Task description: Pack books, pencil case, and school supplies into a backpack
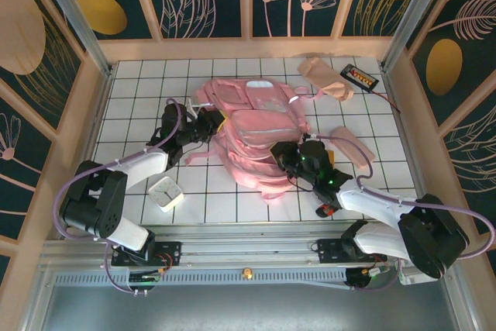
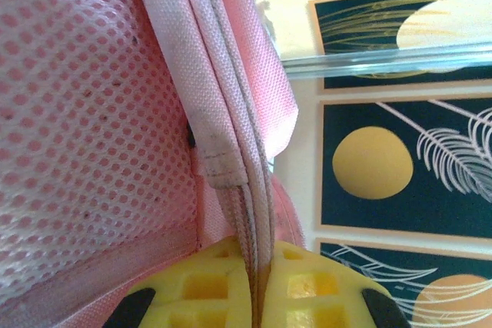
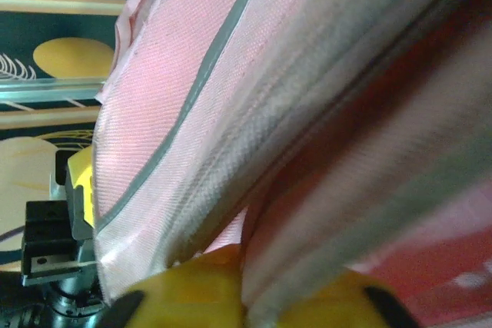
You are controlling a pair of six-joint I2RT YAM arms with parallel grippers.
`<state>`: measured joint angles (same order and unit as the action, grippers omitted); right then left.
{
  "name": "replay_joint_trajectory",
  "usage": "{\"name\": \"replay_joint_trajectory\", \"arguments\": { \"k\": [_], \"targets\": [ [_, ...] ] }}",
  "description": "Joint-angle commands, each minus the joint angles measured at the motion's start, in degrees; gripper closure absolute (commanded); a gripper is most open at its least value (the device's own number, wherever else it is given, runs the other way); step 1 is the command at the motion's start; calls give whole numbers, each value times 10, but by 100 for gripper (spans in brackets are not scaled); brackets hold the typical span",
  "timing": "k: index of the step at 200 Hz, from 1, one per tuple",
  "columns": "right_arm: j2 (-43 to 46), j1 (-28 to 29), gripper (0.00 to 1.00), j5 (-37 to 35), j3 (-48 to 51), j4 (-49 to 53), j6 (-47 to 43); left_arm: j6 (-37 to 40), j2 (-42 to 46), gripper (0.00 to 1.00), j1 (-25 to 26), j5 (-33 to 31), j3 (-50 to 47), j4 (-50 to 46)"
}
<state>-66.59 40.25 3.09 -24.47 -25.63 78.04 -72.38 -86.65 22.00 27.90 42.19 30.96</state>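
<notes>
Top external: one backpack [image 1: 256,125]; left end effector [image 1: 208,125], right end effector [image 1: 283,157] pinching.

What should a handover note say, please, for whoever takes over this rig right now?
Left gripper: shut on a pink strap seam at the left side of the backpack.
Right gripper: shut on fabric at the backpack's near-right edge.
Things: the backpack lies mid-table, windowed pockets up. The beige pencil case lies on the table to its right, unpacked. A small white clock sits by the left arm, and a black device is at the far right.
Done: both grippers hold the bag.
Left: open it and load the pencil case and the rest. What is already inside cannot be judged.
</notes>
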Motion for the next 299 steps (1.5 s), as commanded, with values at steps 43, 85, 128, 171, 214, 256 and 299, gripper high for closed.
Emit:
{"name": "replay_joint_trajectory", "arguments": {
  "k": [43,85,128,171,214,256,299],
  "targets": [
    [-11,-29,100,-8,-77,6,-61,465,187,40,7,-65,10,-270],
    [-22,-50,100,32,-145,35,-89,560,254,43,14,-27,-55,-278],
    [-42,-59,100,68,-176,44,-95,575,228,46,101,-31,-98,-248],
    [-46,-65,100,81,-190,46,-95,546,174,44,144,-47,-101,-180],
    [-45,-69,100,93,-191,45,-94,547,134,43,150,-45,-74,-163],
    [-45,-71,100,103,-188,41,-91,566,93,43,151,-19,-42,-161],
    [-42,-75,100,105,-187,43,-91,576,69,47,151,-4,-26,-163]
  ]
}}
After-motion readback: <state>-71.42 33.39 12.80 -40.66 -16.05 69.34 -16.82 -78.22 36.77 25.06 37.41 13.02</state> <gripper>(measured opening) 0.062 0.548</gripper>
